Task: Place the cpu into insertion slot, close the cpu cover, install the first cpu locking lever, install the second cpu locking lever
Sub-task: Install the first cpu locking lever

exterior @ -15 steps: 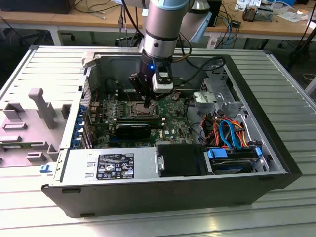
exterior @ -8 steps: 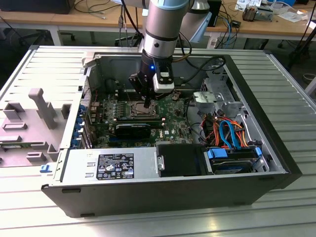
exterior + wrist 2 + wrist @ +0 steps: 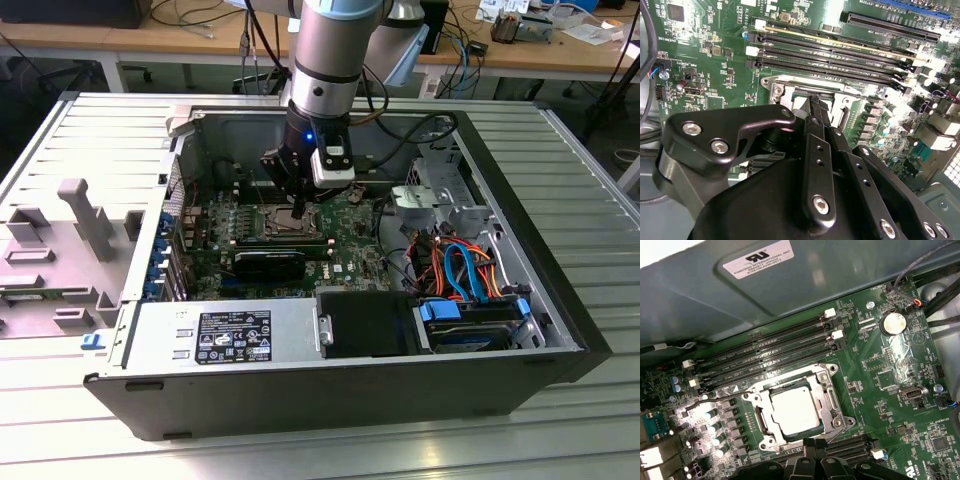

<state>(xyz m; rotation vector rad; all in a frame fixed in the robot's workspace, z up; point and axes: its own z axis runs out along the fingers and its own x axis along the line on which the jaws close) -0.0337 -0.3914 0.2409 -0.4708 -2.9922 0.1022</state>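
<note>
Exterior view: arm reaches down into the open case (image 3: 300, 400). The gripper (image 3: 300, 208) hangs just above the insertion slot (image 3: 283, 222), at the slot's edge farther from the cam. Slot sits mid-board w/ a pale square in its centre, too small here to say more.

Second wrist view: gripper (image 3: 812, 100) looks narrow, fingers pressed together w/ nothing seen btwn them and tips right over the near rim of the insertion slot (image 3: 790, 92). Can't tell if the tips touch the metal. Long black memory slots (image 3: 830, 57) run just beyond the slot.

First wrist view: the cpu (image 3: 792, 407) lies flat inside the insertion slot (image 3: 765, 442), grey top up. The cpu cover (image 3: 826, 401) looks folded down around it, its cut-out framing the chip. A thin wire locking lever (image 3: 722, 399) sticks out from one slot corner, away from the chip; can't tell if latched. Gripper (image 3: 811, 442) tips sit just beside the slot's rim, on the side of the lower memory slots.

Handling, as judgement: cpu is light, stiff and thin, prob fragile underneath, so take it by the edges only and don't slide it. Cover is thin springy sheet metal, best pushed on the frame, not the chip. Lever is stiff spring wire, slippery and narrow; best hold is prob its free bent end, farthest from the slot
</note>
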